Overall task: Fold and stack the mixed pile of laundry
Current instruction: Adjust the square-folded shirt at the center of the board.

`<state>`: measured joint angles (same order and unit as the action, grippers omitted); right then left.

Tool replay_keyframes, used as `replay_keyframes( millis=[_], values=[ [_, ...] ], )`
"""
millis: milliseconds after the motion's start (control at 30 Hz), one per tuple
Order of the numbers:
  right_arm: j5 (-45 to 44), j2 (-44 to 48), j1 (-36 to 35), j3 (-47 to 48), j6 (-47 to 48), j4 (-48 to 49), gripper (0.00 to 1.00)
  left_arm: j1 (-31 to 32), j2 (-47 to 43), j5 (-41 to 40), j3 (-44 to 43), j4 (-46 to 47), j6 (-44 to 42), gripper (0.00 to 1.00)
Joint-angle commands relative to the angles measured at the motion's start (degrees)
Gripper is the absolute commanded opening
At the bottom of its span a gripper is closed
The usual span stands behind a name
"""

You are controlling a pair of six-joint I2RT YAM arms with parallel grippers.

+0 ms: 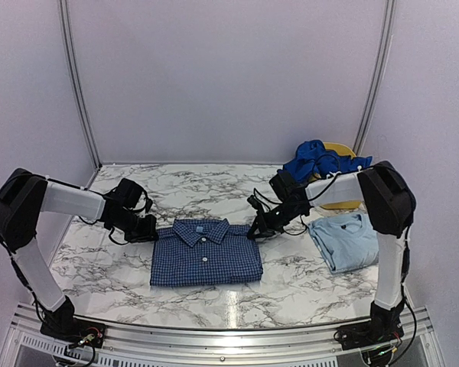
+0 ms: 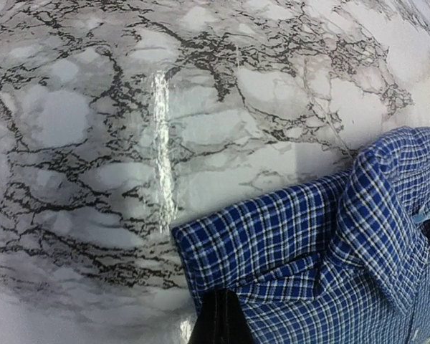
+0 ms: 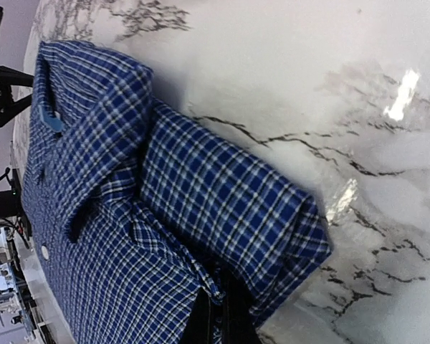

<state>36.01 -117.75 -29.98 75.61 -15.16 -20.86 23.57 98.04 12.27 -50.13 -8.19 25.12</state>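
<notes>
Top view: up high and behind both arms, looking down and forward over the whole marble table, from far off. Takes in the left gripper, the right gripper and the check shirt between them.

Left wrist view: rides on the left arm, very near the table, looking down past its own dark fingertip at the bottom edge. Shows one shirt corner right by that tip and bare marble farther ahead.

Right wrist view: rides on the right arm, just as near, tilted sideways. Shows the shirt's other end around its own fingers.

Shared by all three: the shirt and the marble under it.
</notes>
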Motion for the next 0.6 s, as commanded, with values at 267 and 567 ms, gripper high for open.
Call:
replay_keyframes(
  millis=[267,567],
  values=[
    [-10.95,15.19,1.32,4.81,3.1,-5.67,0.45,3.9,-15.24,-7.32,-3.09,-0.84,-9.79,0.96],
    [-14.78,40.44,4.07,-11.55,-2.05,4.52,0.99,26.06,-14.74,-12.01,-5.94,1.89,-20.24,0.99]
  ],
)
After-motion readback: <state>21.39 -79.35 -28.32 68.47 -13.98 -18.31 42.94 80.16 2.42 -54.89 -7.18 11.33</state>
